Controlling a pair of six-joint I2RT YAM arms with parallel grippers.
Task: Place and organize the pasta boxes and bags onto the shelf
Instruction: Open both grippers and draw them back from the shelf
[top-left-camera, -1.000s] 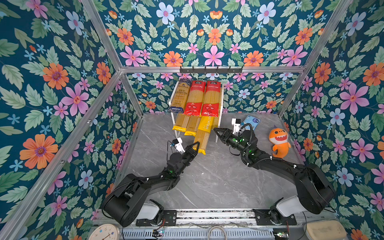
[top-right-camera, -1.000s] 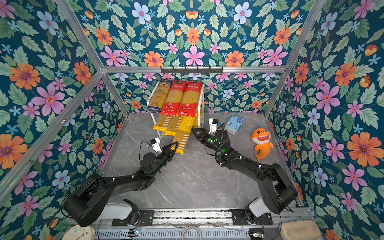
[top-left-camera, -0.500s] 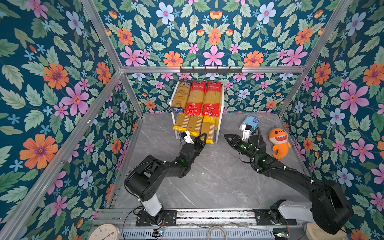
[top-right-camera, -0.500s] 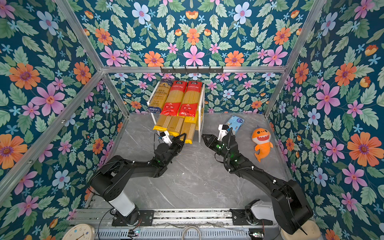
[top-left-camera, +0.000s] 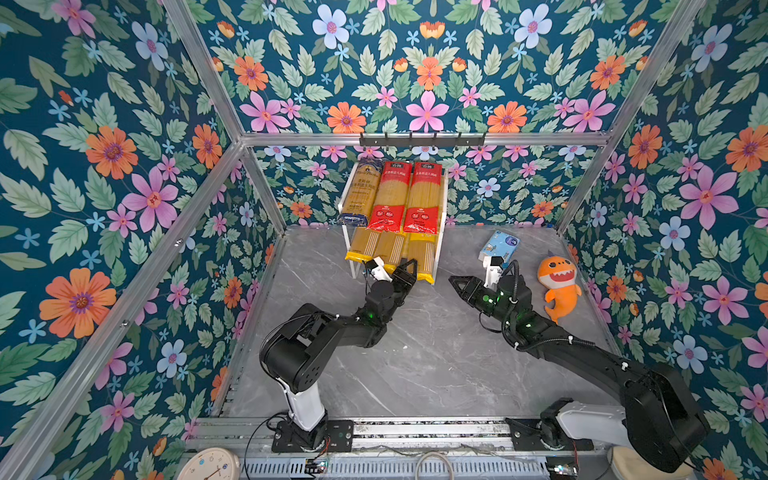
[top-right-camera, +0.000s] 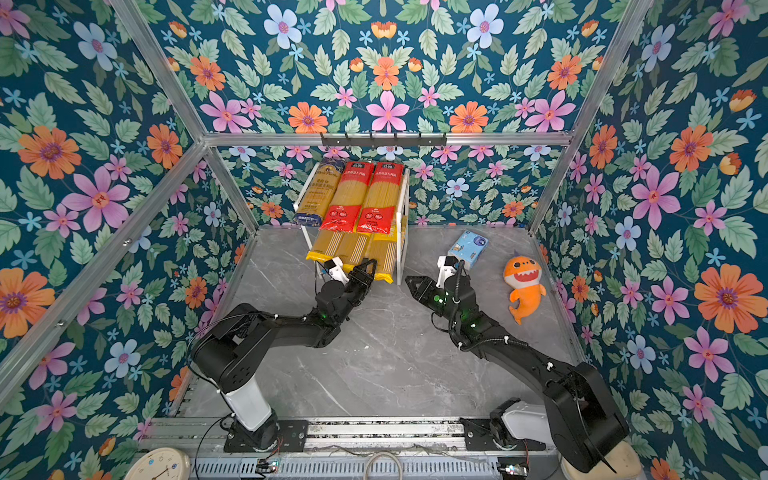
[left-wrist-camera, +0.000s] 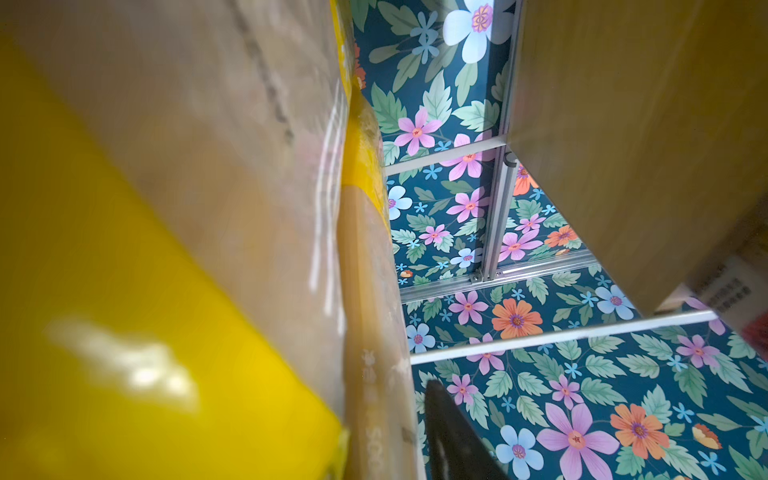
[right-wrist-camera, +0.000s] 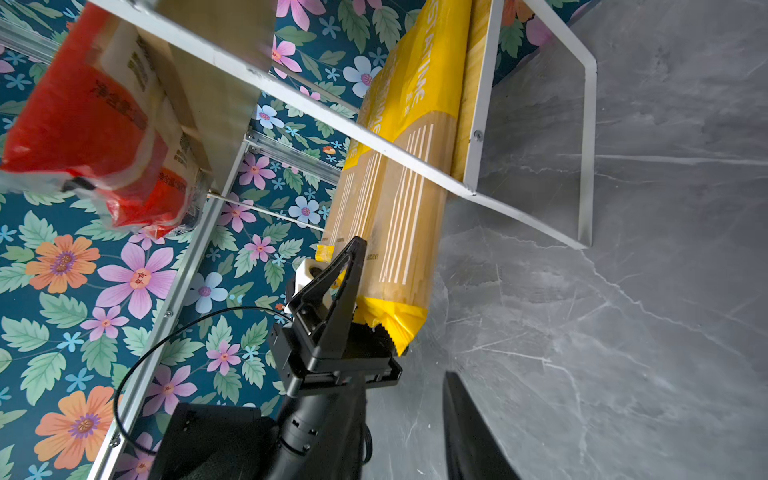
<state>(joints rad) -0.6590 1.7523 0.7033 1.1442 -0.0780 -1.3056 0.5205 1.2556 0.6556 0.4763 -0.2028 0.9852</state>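
Left gripper (top-left-camera: 405, 267): jaws parted at near end of PASTATIME pack (top-left-camera: 422, 253), which points toward the table's (top-left-camera: 415, 357) back edge | right gripper (top-left-camera: 455, 283): farther off, we cannot tell its jaws

Six pasta packs (top-left-camera: 390, 195) on slanted shelf (top-right-camera: 401, 249)

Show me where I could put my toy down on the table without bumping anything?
Bare table lies left of the shelf up to the wall, and at the front middle between the left arm and right arm. Crowded: the shelf, both tiers full of packs, and the back right, with tissue pack, plush and right arm close together.
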